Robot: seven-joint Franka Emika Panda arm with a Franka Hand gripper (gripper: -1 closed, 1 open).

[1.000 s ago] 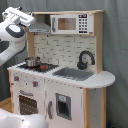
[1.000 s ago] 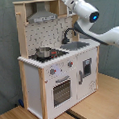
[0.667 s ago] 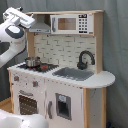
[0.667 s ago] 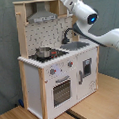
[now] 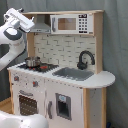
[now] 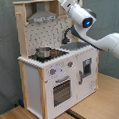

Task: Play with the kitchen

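Kitchen (image 5: 65,75) stands upright on the wooden floor (image 6: 28,116), unmoved since 1.0 s ago. Arm (image 6: 86,24) has lowered slightly; its end now sits at the hood (image 5: 42,25) level near the top shelf. Gripper (image 5: 25,21) fingers: open. Pot (image 6: 43,52) unchanged on stove.

Lab-like test space — grey curtain backdrop (image 5: 115,40), wooden floor (image 6: 28,114), toy kitchen (image 6: 56,70) staged
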